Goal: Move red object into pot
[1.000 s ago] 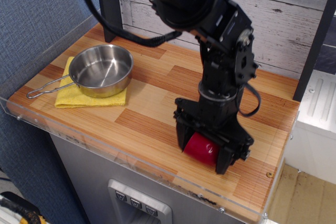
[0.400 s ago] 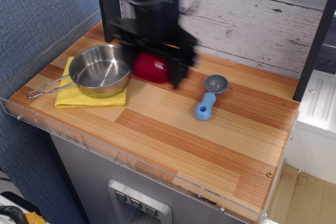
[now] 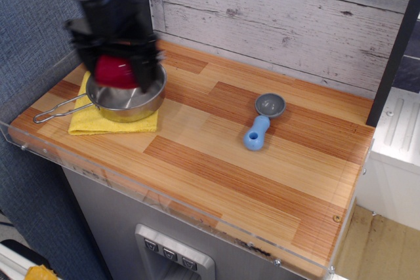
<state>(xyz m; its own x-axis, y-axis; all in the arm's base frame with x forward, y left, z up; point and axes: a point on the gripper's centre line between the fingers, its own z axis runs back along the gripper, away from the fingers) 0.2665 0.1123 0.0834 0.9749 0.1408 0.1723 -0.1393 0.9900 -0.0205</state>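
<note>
The red object [image 3: 114, 72] is a glossy dark-red dome held between my gripper's black fingers. My gripper [image 3: 117, 70] is shut on it, directly above the pot, with its fingertips at about rim height. The pot [image 3: 134, 106] is a shallow shiny steel pan with a thin wire loop handle [image 3: 56, 112] pointing left. It sits on a yellow cloth at the table's left end. The arm is motion-blurred and hides the far part of the pot.
A yellow cloth [image 3: 88, 124] lies under the pot. A grey scoop with a blue handle [image 3: 262, 122] lies on the wooden table at centre right. A clear acrylic lip [image 3: 164, 204] runs along the front edge. A plank wall stands behind.
My gripper carried the red object from the table's front right, across the middle, to over the pot at the left. The scoop, hidden a second ago, now shows.
</note>
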